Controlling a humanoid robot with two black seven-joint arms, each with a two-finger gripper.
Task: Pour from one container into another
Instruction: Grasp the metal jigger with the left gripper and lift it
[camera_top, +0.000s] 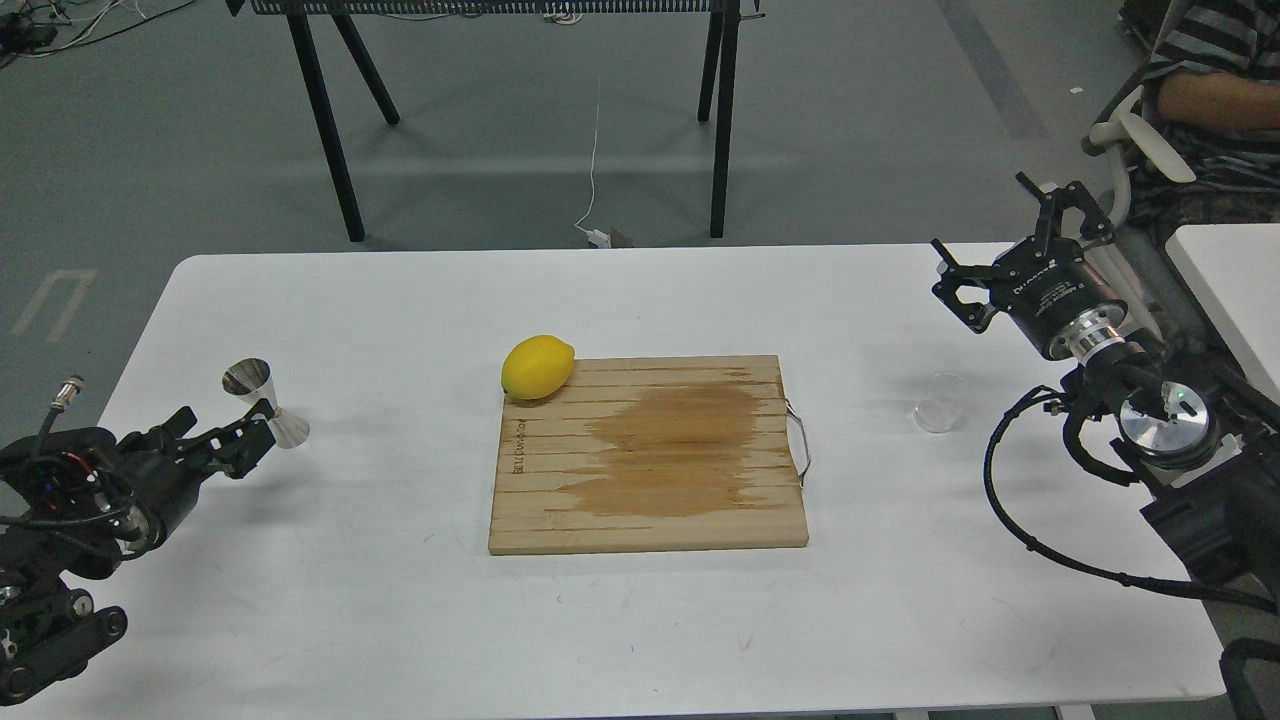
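Observation:
The steel hourglass jigger (262, 402) stands upright on the white table (400, 620) near its left edge. My left gripper (225, 430) sits just in front and to the left of it, open, with nothing between its fingers. The clear glass cup (940, 403) stands upright on the right side of the table. My right gripper (978, 215) hovers above and behind the cup, well apart from it, with its fingers spread open and empty.
A wooden cutting board (648, 455) with a dark wet patch lies mid-table, and a yellow lemon (538, 367) rests at its far left corner. A second white table (1235, 285) and a seated person (1215, 95) are at the right. Black table legs (325, 120) stand behind.

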